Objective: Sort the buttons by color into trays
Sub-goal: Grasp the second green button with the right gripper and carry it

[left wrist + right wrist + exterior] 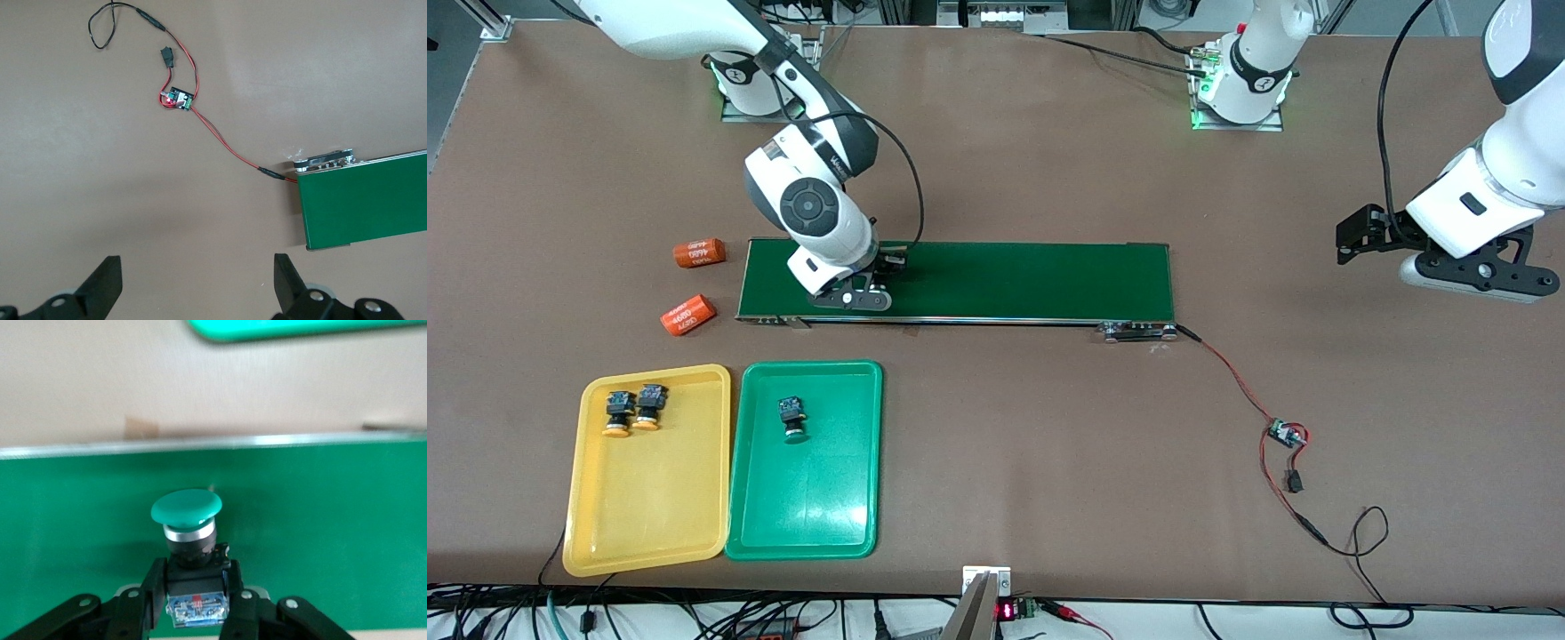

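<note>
Green-capped button (190, 540) is clamped low on its body by right gripper (193, 597) jaws; top-heavy, it could tip off the conveyor belt (996, 280). Left gripper (193, 283) waits, jaws apart.

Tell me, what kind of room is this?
Probably a robot testing lab: two robot arms bolted to a brown table, a small green conveyor belt, and loose wires with a tiny circuit board.

Left hand (193, 283) wide open above bare table (100, 187), near conveyor belt (367, 200) end.
</note>
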Controlling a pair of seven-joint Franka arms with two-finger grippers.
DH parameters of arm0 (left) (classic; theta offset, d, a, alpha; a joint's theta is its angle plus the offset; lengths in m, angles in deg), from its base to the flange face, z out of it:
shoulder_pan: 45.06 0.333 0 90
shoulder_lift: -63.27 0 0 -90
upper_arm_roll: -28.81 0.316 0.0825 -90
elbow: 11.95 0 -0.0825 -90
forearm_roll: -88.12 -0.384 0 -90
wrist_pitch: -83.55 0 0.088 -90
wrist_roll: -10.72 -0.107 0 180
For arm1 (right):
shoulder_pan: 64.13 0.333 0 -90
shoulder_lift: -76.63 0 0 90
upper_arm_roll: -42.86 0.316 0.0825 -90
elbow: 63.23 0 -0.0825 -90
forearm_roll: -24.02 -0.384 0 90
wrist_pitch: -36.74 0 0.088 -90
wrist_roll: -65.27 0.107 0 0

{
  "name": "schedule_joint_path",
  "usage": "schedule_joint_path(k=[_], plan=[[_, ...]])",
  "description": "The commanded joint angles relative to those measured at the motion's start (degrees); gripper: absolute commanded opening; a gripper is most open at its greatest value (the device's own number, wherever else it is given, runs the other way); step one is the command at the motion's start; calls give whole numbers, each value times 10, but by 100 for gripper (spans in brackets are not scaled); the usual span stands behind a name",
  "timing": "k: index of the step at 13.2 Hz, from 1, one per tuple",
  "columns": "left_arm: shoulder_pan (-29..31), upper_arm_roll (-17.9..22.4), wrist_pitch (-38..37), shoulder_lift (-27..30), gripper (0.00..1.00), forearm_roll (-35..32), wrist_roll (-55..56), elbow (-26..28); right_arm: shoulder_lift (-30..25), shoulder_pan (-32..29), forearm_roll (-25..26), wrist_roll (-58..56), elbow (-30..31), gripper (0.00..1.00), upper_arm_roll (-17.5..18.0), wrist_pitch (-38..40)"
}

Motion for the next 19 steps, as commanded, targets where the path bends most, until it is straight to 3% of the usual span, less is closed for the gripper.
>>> schedule_joint_path(k=[1,6,8,11,16,19], plan=[[-3,-1,-5,-9,100,-19,5,-17,-5,-9,6,-33,-76,24,2,35],[-3,-1,-5,-9,100,-19,5,-17,24,-9,20,-140,-172,24,-63,14],[-3,-1,-5,-9,100,-19,4,-17,51,-9,20,-173,-182,24,-85,-40],[-3,-1,-5,-9,100,-19,4,-17,97,-9,21,-192,-184,25,-97,-141],[-3,-1,-7,-9,100,-19,2,-18,151,-6,57,-199,-185,25,-109,-224],[-3,-2,-7,-9,100,-19,3,-18,157,-6,61,-199,-185,28,-110,-232]])
